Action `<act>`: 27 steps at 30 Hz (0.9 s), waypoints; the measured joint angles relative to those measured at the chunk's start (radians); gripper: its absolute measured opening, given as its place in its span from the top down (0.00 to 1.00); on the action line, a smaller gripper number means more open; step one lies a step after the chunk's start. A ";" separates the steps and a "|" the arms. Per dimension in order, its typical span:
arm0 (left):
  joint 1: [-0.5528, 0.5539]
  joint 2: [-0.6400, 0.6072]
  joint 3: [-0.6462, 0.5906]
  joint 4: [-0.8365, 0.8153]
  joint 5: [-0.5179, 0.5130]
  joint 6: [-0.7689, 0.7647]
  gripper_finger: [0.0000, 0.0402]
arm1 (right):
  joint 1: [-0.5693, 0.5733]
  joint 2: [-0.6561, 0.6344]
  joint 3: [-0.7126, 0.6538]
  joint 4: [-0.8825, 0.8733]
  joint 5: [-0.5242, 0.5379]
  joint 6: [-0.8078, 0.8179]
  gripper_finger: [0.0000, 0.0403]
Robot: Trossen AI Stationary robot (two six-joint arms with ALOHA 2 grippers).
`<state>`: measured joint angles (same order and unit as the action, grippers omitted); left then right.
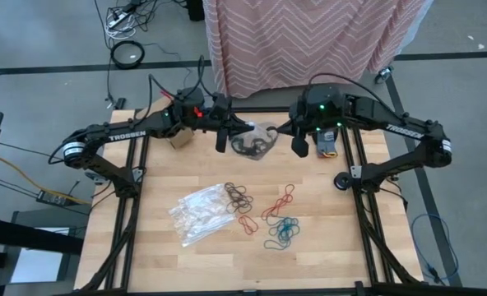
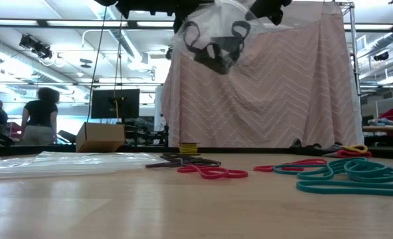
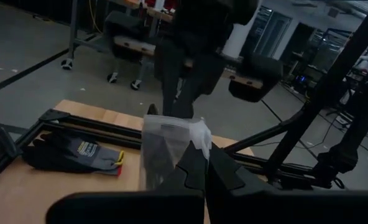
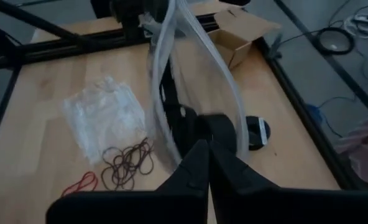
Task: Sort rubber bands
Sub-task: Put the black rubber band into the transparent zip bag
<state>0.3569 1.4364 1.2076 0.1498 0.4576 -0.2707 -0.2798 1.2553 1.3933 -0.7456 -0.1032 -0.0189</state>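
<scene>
High view: the left point(image 1: 221, 141) gripper clenches a clear bag point(image 1: 256, 138) of black bands at 12 o'clock; brown point(image 1: 238, 196), red point(image 1: 278, 201) and teal point(image 1: 283, 232) bands lie mid-table.
Low view: bag point(image 2: 216, 36) hangs aloft.
Wrist views: only the left gripper pinches the bag point(image 3: 171, 146) point(image 4: 184, 99).

bags: clear pile point(image 1: 201, 214) lay at table's 8 o'clock
box: cardboard point(image 1: 180, 141) sat at 11 o'clock
gloves: dark pair point(image 3: 72, 152) lay on table edge
</scene>
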 joint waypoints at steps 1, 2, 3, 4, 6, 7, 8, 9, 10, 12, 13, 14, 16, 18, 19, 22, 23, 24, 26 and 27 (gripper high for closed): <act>0.000 0.000 0.000 -0.003 0.000 0.000 1.00 | 0.000 0.011 0.000 -0.002 -0.001 -0.002 1.00; 0.000 0.000 0.000 -0.003 0.000 0.000 1.00 | 0.000 0.022 0.000 0.000 0.001 -0.005 1.00; 0.000 0.000 0.000 -0.005 0.000 0.000 1.00 | 0.000 0.033 0.000 0.003 0.008 -0.005 1.00; 0.000 0.000 0.000 -0.008 0.000 0.000 1.00 | 0.000 0.042 0.000 0.006 0.020 -0.006 1.00; 0.000 0.000 0.000 -0.013 0.000 0.000 1.00 | 0.000 0.063 0.000 0.023 0.020 -0.008 1.00; 0.000 0.000 0.000 -0.014 0.000 0.000 1.00 | 0.000 0.073 0.000 0.038 0.010 -0.009 1.00; 0.000 0.000 0.000 -0.014 0.000 0.000 1.00 | 0.000 0.083 0.000 0.052 -0.006 -0.009 1.00; 0.000 0.000 0.000 -0.014 0.000 0.000 1.00 | 0.000 0.091 0.000 0.068 -0.023 -0.010 1.00; 0.000 0.000 0.000 -0.014 0.000 0.000 1.00 | 0.000 0.100 0.000 0.084 -0.038 -0.010 1.00; 0.000 0.000 0.000 -0.014 -0.001 0.000 1.00 | 0.000 0.114 0.000 0.108 -0.060 -0.009 1.00; 0.000 0.000 0.000 -0.015 0.000 0.000 1.00 | 0.000 0.120 0.000 0.115 -0.071 -0.007 1.00; 0.000 0.000 0.000 -0.015 0.000 0.000 1.00 | 0.000 0.125 0.000 0.119 -0.081 -0.004 1.00; 0.000 0.000 0.000 -0.015 0.000 0.000 1.00 | 0.000 0.133 0.000 0.121 -0.096 -0.004 1.00; 0.000 0.000 0.000 -0.017 0.000 0.000 1.00 | 0.000 0.138 0.000 0.115 -0.115 -0.003 1.00; 0.000 0.000 0.000 -0.017 0.000 0.000 1.00 | 0.000 0.139 0.000 0.118 -0.121 -0.002 1.00; 0.000 0.000 0.000 -0.019 -0.001 0.001 1.00 | 0.003 0.122 0.000 0.114 -0.122 0.006 1.00; 0.000 0.000 0.000 -0.021 -0.001 0.001 1.00 | 0.006 0.109 0.008 0.102 -0.117 0.007 1.00; 0.000 0.000 0.000 -0.024 -0.001 0.001 1.00 | 0.012 0.095 0.016 0.100 -0.104 0.007 1.00; 0.000 0.000 0.000 -0.027 -0.001 0.002 1.00 | 0.024 0.068 0.030 0.094 -0.064 -0.006 1.00; 0.000 0.000 0.000 -0.026 -0.001 0.002 1.00 | 0.028 0.057 0.032 0.092 -0.046 -0.011 1.00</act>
<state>0.3573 1.4364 1.2076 0.1234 0.4564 -0.2687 -0.2515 1.3119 1.4250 -0.6536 -0.1490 -0.0300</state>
